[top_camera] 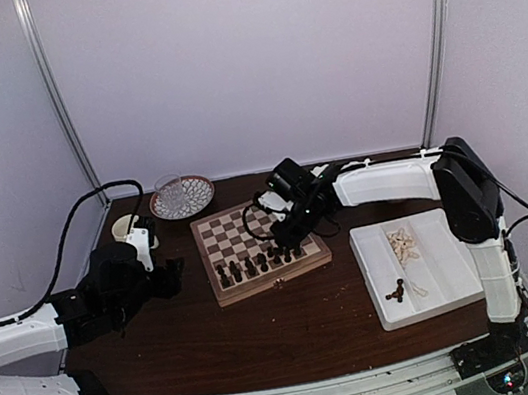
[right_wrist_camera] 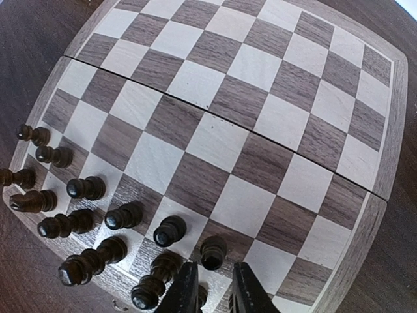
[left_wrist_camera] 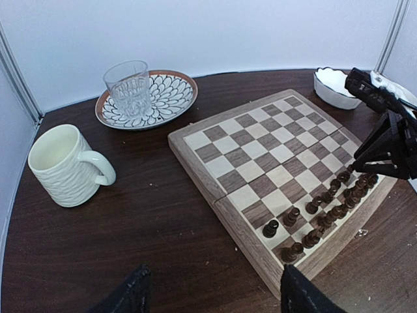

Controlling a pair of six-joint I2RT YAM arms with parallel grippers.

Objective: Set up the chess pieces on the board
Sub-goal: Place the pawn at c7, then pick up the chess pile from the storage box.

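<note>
Now, board [top_camera: 260, 249]: lying mid-table, dark chess pieces [top_camera: 255, 263] standing along its near rows.
Right gripper [right_wrist_camera: 213, 293]: hovering over those rows, fingers slightly apart, clamping nothing.
Tray [top_camera: 456, 270]: holding cream pieces [top_camera: 404, 243] in one compartment, a few dark pieces [top_camera: 395, 289] in another.
Plate [top_camera: 204, 189]: carrying a glass [top_camera: 170, 191].
Left gripper [left_wrist_camera: 215, 297]: hanging left of the board, fingers spread wide, empty.

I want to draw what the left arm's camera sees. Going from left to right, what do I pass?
You pass the cream mug → the glass standing on the patterned plate → the chessboard.
</note>
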